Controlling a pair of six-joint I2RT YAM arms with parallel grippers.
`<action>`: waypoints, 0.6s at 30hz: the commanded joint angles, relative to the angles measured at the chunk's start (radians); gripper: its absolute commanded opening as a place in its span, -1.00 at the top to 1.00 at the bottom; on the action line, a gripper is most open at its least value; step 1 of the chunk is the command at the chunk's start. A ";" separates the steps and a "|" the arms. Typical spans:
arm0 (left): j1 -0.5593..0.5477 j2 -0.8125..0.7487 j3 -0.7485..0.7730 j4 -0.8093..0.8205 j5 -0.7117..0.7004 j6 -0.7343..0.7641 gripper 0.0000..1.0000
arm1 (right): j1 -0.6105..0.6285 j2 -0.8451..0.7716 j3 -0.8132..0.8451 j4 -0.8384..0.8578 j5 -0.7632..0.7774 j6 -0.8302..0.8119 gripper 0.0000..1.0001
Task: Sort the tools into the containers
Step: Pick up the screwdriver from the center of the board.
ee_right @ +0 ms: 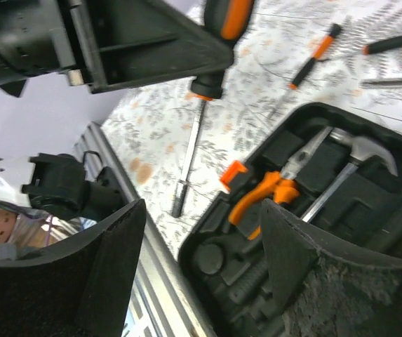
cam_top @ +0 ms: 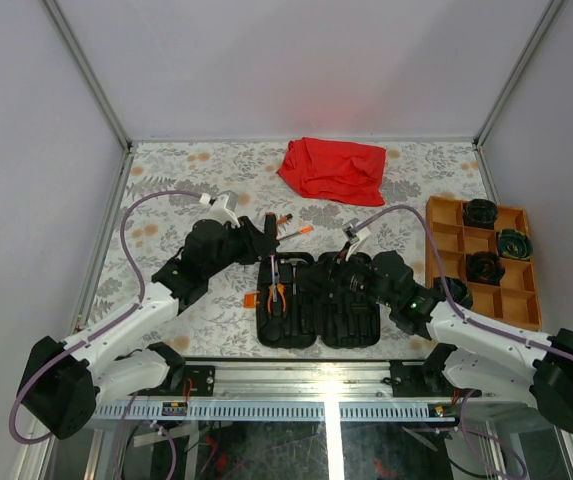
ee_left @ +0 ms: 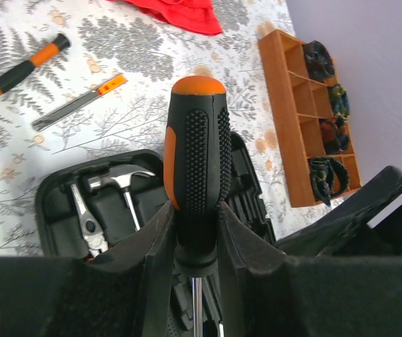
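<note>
Left claw (ee_left: 197, 228) clamped on screwdriver (ee_left: 193, 154) handle, shaft down beside open black case (cam_top: 301, 325), centre-bottom of top view. Right claw (ee_right: 204, 242) spread over the case. Risk: arms crowded, so the shaft could clip the case rim and twist loose.

L wrist view: screwdriver (ee_left: 193, 182) shaft cut off at 6 o'clock, red cloth (ee_left: 178, 11) cropped at 12. Dark items (ee_left: 320, 60) in tray (ee_left: 293, 105) can't be ID'd.

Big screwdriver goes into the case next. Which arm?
Left. The left gripper is shut on the big screwdriver, held close by the open black tool case. The right gripper is open and empty above the case, so it would have to take the screwdriver over first.
</note>
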 commanded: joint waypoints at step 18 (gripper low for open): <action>-0.105 0.063 0.007 0.216 0.030 -0.075 1.00 | 0.061 0.245 0.028 0.406 0.030 0.142 -0.03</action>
